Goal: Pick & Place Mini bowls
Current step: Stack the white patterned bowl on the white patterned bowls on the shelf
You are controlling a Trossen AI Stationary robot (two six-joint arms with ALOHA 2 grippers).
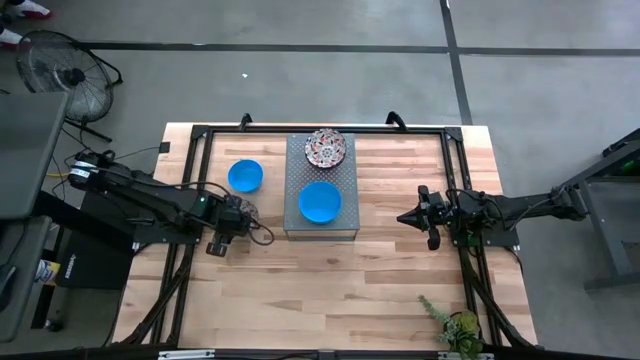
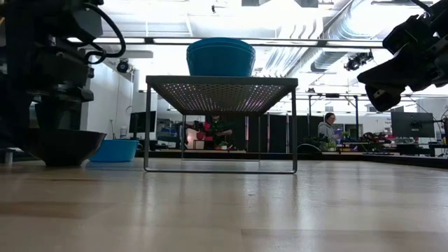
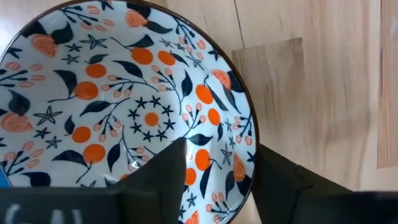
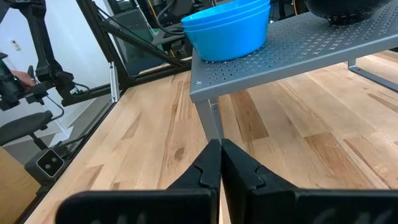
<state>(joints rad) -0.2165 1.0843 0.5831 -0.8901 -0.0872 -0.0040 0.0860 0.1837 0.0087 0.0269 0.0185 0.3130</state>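
Note:
A white floral mini bowl [image 3: 124,106] rests by its base on the table, left of the grey perforated rack [image 1: 345,175]; in the low view it shows as a dark bowl [image 2: 63,147]. My left gripper [image 1: 232,218] stands over its rim, open, one finger inside the bowl and one outside. A blue mini bowl [image 1: 245,175] rests on the table beyond it. On the rack sit a floral bowl [image 1: 325,148] and stacked blue bowls [image 1: 319,201]. My right gripper [image 1: 408,217] is shut and empty, above the table to the right of the rack. My left gripper comes from above, pointing down, with one finger [image 3: 165,177] inside the floral bowl and the other [image 3: 283,183] outside its rim [image 3: 249,155]. A gap shows between the inner finger and the rim. I cannot tell whether either finger touches the bowl, which sits level on the table.
The rack stands on thin legs [image 2: 292,133] in the middle of the table's far half. A black frame [image 1: 190,180] runs along the table's edges. A small plant [image 1: 455,325] stands at the near right corner. Bare wood [image 1: 320,290] lies in front of the rack.

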